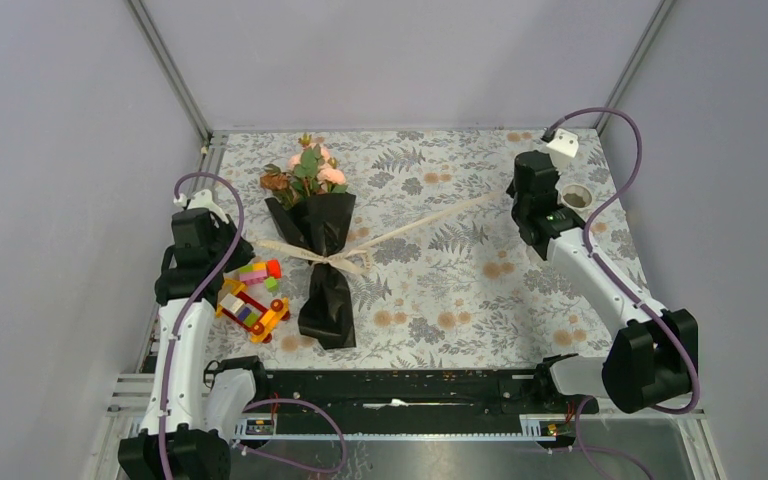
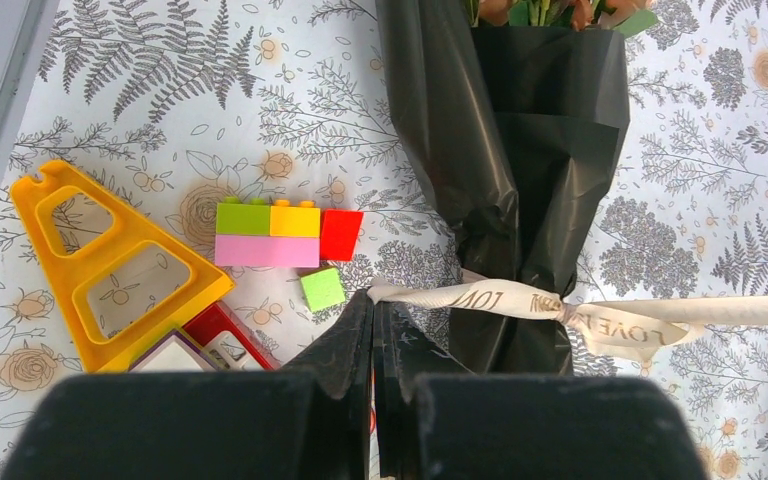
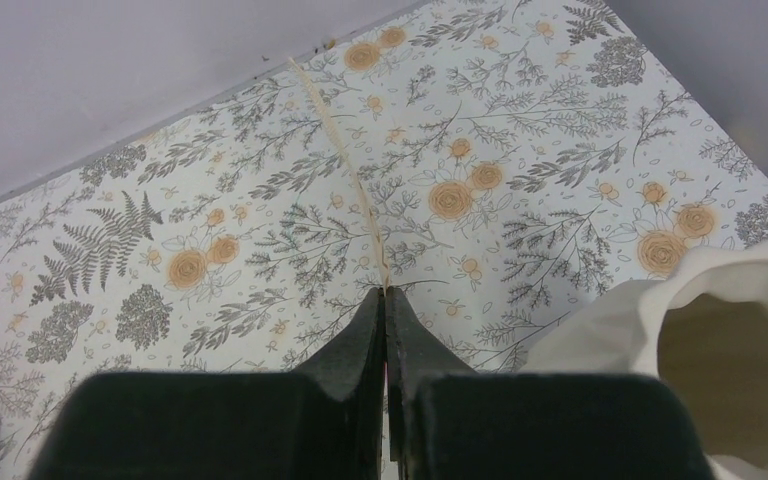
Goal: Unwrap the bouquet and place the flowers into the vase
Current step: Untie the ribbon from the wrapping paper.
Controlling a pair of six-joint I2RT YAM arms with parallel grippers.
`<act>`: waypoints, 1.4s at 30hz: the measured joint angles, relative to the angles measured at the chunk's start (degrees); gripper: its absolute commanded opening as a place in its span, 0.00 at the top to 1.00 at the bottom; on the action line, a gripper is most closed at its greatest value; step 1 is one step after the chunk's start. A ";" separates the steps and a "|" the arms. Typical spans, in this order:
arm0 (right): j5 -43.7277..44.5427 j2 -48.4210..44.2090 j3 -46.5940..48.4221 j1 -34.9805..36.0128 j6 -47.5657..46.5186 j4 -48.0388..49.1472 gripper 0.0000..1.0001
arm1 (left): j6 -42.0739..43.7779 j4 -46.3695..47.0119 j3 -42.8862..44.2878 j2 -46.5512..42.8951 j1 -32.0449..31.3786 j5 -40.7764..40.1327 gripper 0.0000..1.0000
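Top external view: the bouquet (image 1: 322, 270) lies on the floral-patterned table (image 1: 460, 300), left of centre, its black wrapping narrowing toward the near edge and the flowers (image 1: 305, 172) spilling from its far end. A cream ribbon (image 1: 430, 222) is tied round the wrapping. One tail runs taut to the right and far, up to the right end effector (image 1: 518, 195), and a shorter tail leads left toward the left end effector (image 1: 243, 250). The vase (image 1: 577, 196) stands at the far right, just beside the right arm and partly hidden by it. A toy-block car (image 1: 250, 308) and loose blocks (image 1: 260, 270) lie between the left arm and the bouquet. Left wrist view: the left end effector (image 2: 373, 305) has its fingers pressed together. The left end of the ribbon (image 2: 520, 300) meets their tips and appears pinched there. The ribbon is printed with letters and knotted across the crumpled waist of the bouquet (image 2: 520, 150). To the left lie a joined stack of blocks (image 2: 280, 232), a small green block (image 2: 322, 288) and a yellow frame piece (image 2: 100, 260). Right wrist view: the right end effector (image 3: 385, 300) is fully closed on the ribbon (image 3: 345, 160), which runs as a thin, edge-on line from the fingertips toward the far edge of the table (image 3: 210, 260). The vase (image 3: 720, 330) stands upright just to the right of the fingers, its open mouth visible.
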 measured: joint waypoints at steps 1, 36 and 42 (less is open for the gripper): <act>0.00 0.00 0.11 -0.22 -0.07 -0.04 1.00 | 0.00 0.07 0.00 0.15 0.00 -0.26 1.00; -0.59 0.96 2.29 -5.42 -0.50 -0.37 1.00 | 3.26 -1.62 -0.37 -2.23 0.26 -15.54 1.00; -1.20 1.03 3.21 -6.10 -0.66 -0.33 1.00 | 4.74 -2.91 1.95 -2.34 0.28 -18.78 1.00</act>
